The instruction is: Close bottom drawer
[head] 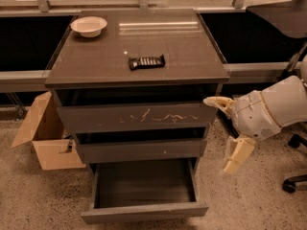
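The bottom drawer of the dark grey-brown cabinet is pulled far out and its inside shows nothing in it. Its slim plain front faces me near the floor. The two drawers above it, one with white scratches and one with a small white speck, stand slightly ajar. My gripper hangs to the right of the cabinet, level with the middle drawer. It is open and empty, with one cream finger near the cabinet's right edge and the other lower down. It is above and to the right of the bottom drawer and does not touch it.
A white bowl and a dark snack bar lie on the cabinet top. An open cardboard box stands on the floor at the left. An office chair base is at the right, and a dark table at the back right.
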You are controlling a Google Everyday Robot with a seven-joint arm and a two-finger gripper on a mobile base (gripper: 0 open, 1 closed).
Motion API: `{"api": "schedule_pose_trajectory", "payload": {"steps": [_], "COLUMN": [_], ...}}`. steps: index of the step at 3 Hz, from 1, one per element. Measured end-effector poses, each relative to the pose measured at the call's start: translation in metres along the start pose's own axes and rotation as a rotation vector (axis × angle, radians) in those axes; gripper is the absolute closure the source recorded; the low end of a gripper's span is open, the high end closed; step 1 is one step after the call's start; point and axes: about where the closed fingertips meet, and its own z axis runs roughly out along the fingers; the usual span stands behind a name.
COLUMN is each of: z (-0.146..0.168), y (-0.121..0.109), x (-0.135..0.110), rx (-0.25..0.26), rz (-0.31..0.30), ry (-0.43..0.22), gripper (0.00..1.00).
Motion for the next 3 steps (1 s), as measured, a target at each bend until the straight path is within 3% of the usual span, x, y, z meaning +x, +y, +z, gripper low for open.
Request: {"api": "schedule_pose_trajectory", "payload": {"steps": [2,3], "z": [0.004,0.052], "y": [0.000,0.008], "x": [0.002,0.026], "rx": [-0.010,-0.099], "rz": [0.005,0.013], "ry": [-0.008,-0.012], "gripper": [0.00,0.00]}}
